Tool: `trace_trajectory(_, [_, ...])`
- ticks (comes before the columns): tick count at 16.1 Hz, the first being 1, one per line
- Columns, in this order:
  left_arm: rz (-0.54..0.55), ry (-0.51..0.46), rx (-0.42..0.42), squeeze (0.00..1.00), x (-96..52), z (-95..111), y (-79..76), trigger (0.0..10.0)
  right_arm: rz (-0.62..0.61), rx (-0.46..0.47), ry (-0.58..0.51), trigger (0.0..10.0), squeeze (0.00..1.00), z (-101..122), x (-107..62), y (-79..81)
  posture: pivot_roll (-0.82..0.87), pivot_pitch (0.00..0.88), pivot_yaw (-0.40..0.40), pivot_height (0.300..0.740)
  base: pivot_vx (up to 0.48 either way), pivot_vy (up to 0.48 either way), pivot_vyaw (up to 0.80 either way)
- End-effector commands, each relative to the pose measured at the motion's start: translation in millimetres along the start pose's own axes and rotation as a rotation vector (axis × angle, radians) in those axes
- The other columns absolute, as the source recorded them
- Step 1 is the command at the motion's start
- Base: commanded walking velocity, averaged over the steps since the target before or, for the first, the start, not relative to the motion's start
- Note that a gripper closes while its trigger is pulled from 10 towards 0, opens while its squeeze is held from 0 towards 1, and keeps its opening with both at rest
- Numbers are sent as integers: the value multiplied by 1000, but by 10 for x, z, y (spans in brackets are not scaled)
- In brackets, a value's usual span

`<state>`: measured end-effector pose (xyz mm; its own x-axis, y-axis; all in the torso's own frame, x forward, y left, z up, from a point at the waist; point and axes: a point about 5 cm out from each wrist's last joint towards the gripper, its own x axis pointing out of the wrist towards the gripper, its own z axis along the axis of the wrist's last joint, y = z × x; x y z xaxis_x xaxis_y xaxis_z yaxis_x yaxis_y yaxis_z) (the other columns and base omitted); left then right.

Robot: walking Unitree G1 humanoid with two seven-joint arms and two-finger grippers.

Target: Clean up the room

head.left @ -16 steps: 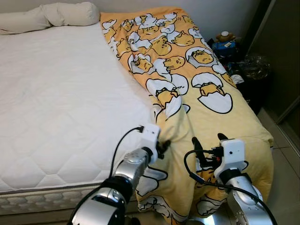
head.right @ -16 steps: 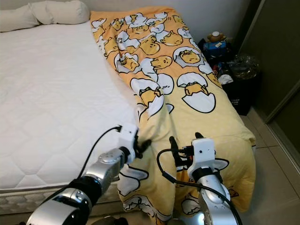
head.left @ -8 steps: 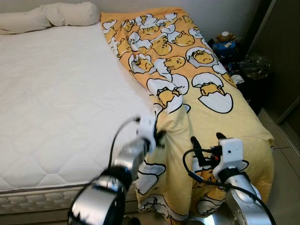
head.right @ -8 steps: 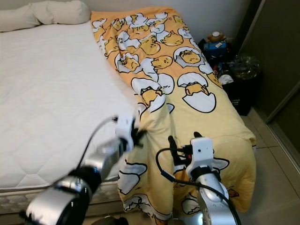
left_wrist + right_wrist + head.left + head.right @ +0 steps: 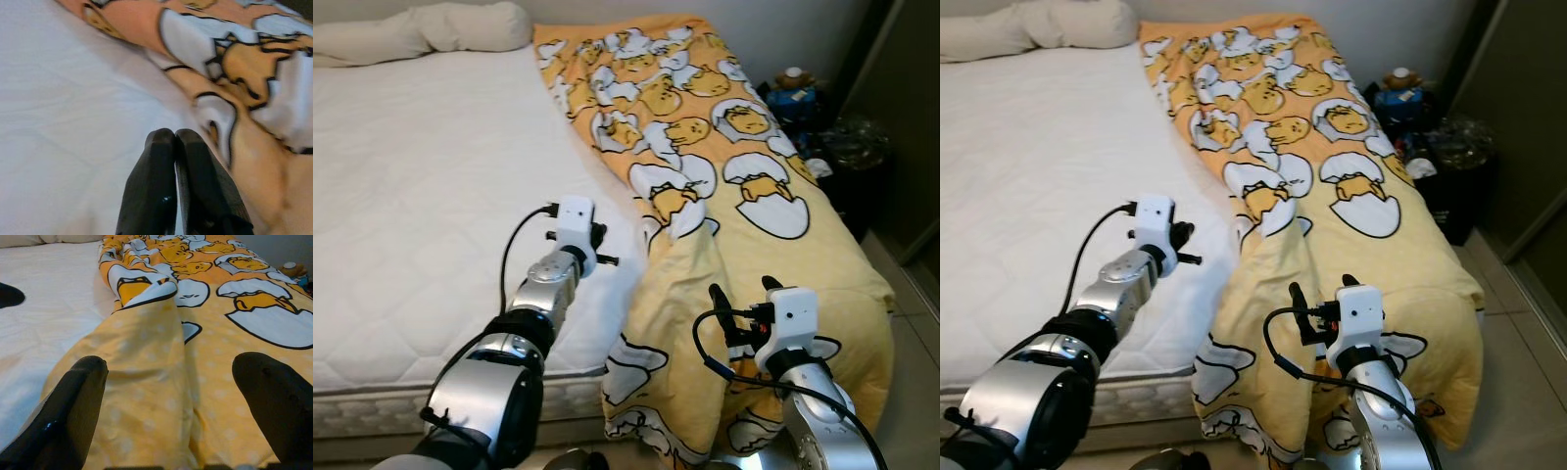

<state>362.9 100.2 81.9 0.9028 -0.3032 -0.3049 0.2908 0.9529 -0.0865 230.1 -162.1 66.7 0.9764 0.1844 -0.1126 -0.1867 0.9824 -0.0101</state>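
From the left eye view, the yellow egg-print blanket (image 5: 724, 186) lies bunched along the right side of the bed (image 5: 421, 196), its lower end spilling over the foot corner toward the floor. The left gripper (image 5: 597, 245) hovers over bare white mattress just beside the blanket's edge. The right gripper (image 5: 742, 304) sits low over the draped yellow corner. Pillows (image 5: 431, 27) rest at the head of the bed.

The right eye view shows a dark cluttered corner with a bin (image 5: 1445, 186) past the bed's far side.

In the left wrist view the two black fingers (image 5: 156, 191) press together, jaws clenched on nothing, above white sheet, with the blanket's folded rim just beyond their tips.

In the right wrist view the fingers (image 5: 73, 406) stand wide apart, jaws released, with a raised ridge of yellow blanket between them.
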Motion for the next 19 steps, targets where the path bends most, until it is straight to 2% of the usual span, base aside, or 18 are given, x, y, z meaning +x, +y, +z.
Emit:
trace_trajectory(1, [-79,-15,75,0,20,13,-164,3451,12,0,7,10000,0,-4,16,19,-237,35,69,736,0,0,0])
trace_trajectory(2, [-124,-33,101,1000,10,-18,-264,10000,11,0,6,10000,0,-3,14,20,-239,37,70,736,0,0,0])
trace_trajectory(3, [-194,-95,120,1000,-18,-23,-423,10000,6,2,3,10000,0,1,4,13,-239,39,69,736,0,0,0])
trace_trajectory(5, [-232,-128,122,1000,-40,-20,-492,10000,3,3,1,10000,0,-3,-9,-1,-236,40,69,736,0,0,0])
trace_trajectory(8, [-225,-114,192,1000,-46,-55,-465,10000,13,5,-7,10000,0,12,2,-2,-232,38,66,736,0,0,0])
trace_trajectory(16, [-301,-32,148,1000,-36,-97,-493,10000,45,-3,21,10000,0,-38,-46,-28,-236,27,68,736,0,0,0])
trace_trajectory(19, [-257,-59,155,1000,-51,-91,-401,10000,60,8,10,10000,0,-29,-24,-6,-231,17,68,736,0,0,0])
